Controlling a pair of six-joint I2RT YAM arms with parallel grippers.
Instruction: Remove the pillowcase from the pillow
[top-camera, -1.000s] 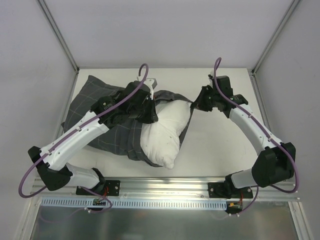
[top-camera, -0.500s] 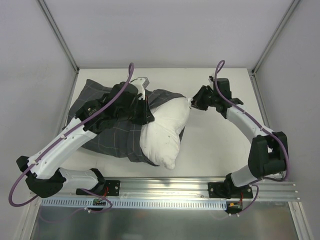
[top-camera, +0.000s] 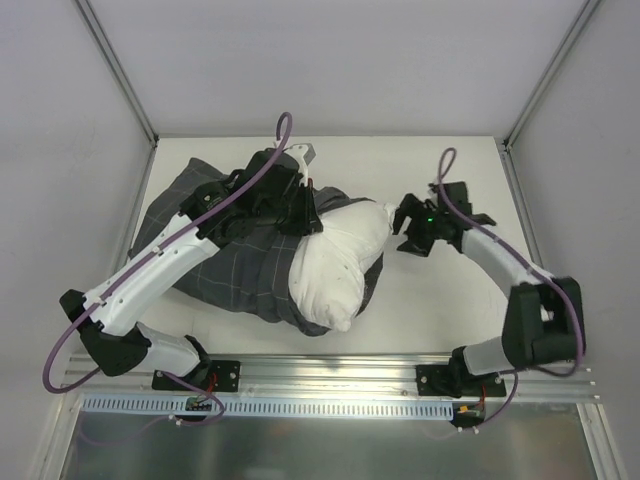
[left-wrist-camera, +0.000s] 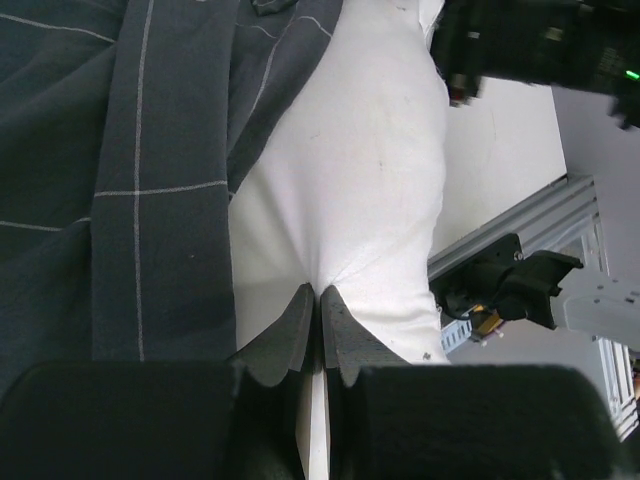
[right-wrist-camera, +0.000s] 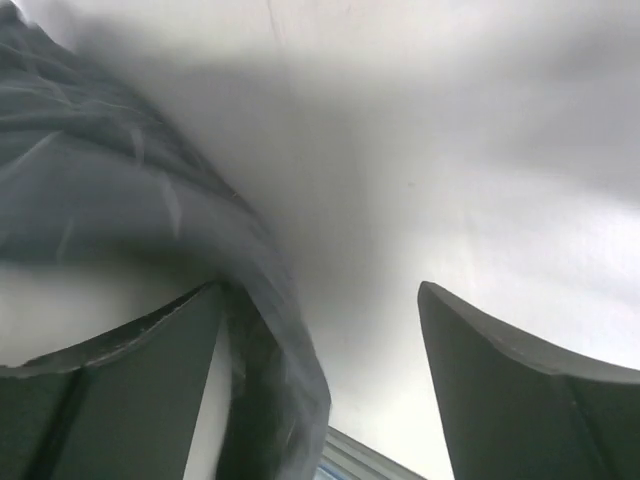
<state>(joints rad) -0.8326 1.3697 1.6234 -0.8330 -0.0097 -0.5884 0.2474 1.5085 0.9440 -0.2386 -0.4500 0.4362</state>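
Note:
The dark grey checked pillowcase (top-camera: 215, 265) lies bunched on the left half of the table and covers the left part of the white pillow (top-camera: 335, 265). The pillow's right half is bare. My left gripper (top-camera: 308, 218) sits at the cover's open edge. In the left wrist view it (left-wrist-camera: 321, 295) is shut on a puckered pinch of the pillow (left-wrist-camera: 370, 170), with the pillowcase (left-wrist-camera: 150, 150) beside it. My right gripper (top-camera: 408, 228) stands open just right of the pillow's far right corner. In the right wrist view its jaws (right-wrist-camera: 320, 290) are wide apart, with blurred grey pillowcase (right-wrist-camera: 130, 190) against the left finger.
The white table (top-camera: 440, 300) stretches to the right of the pillow. An aluminium rail (top-camera: 330, 375) with both arm bases runs along the near edge. Slanted frame posts (top-camera: 120, 75) and grey walls close in the back and sides.
My right gripper has opened, let go of the pillow's corner and moved nearer along the table. The left arm has shifted back to the right with its pinch held.

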